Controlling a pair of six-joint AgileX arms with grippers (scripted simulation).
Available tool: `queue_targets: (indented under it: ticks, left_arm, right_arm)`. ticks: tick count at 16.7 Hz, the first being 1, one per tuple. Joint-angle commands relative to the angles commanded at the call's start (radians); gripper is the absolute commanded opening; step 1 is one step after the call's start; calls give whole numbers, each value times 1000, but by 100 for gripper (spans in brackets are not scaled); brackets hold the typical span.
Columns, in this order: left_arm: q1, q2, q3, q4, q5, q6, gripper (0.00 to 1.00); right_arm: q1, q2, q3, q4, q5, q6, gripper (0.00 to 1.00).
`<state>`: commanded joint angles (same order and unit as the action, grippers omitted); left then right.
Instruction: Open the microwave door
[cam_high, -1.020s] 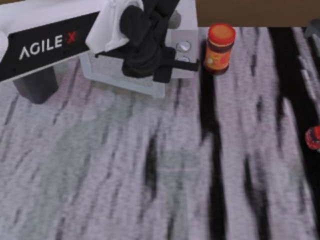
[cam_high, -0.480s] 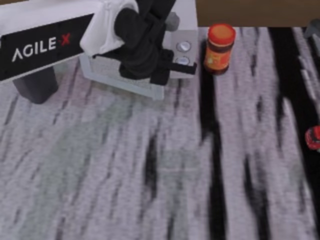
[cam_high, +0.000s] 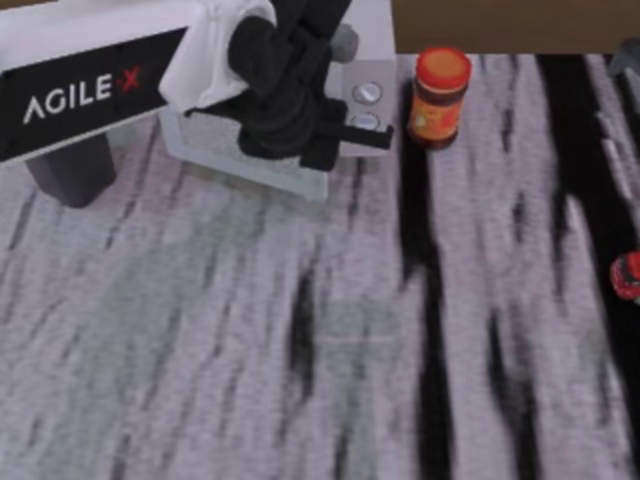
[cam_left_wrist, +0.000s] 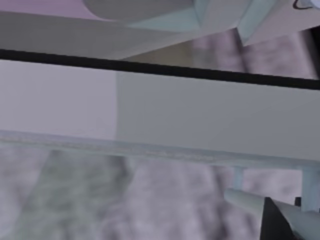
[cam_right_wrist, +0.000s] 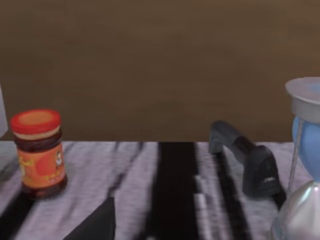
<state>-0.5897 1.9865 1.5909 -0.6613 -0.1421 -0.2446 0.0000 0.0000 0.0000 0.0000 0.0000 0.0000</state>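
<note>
Microwave (cam_high: 368, 60) first: from the top view you find it at the far edge of the tabletop (cam_high: 300, 350), left of centre, with its two silver knobs (cam_high: 366, 93) showing beside the arm. The microwave door (cam_high: 250, 160) stands swung a little out from the body, its free edge near the knob panel. Your left arm lies across the oven, and the left gripper (cam_high: 345, 143) sits at that free edge, by the lower knob; you cannot tell from here how wide its fingers are or whether they hold anything. An orange-lidded jar (cam_high: 440, 97) stands just right of the microwave, apart from it.

In the left wrist view you see only pale panels and a dark seam close up, with the tabletop behind; the fingers' state cannot be read.

In the right wrist view the jar (cam_right_wrist: 39, 152) stands upright on the tabletop, a black scanner-like handle (cam_right_wrist: 247, 157) lies well apart from it, and an hourglass-like object (cam_right_wrist: 305, 165) is at the edge. The right gripper itself hardly shows.
</note>
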Motion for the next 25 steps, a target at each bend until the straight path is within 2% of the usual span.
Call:
queue_targets:
  ticks: [11,17,25]
  left_arm:
    - [-8,1,0,0,9,-6,0]
    - [14,-45,-65,27,36,64,0]
    - [14,-47,-67,28,37,66,0]
  right_arm:
    - [0,0,0,0,0,0,100]
    - [0,0,0,0,0,0,100]
    - [0,0,0,0,0,0,100]
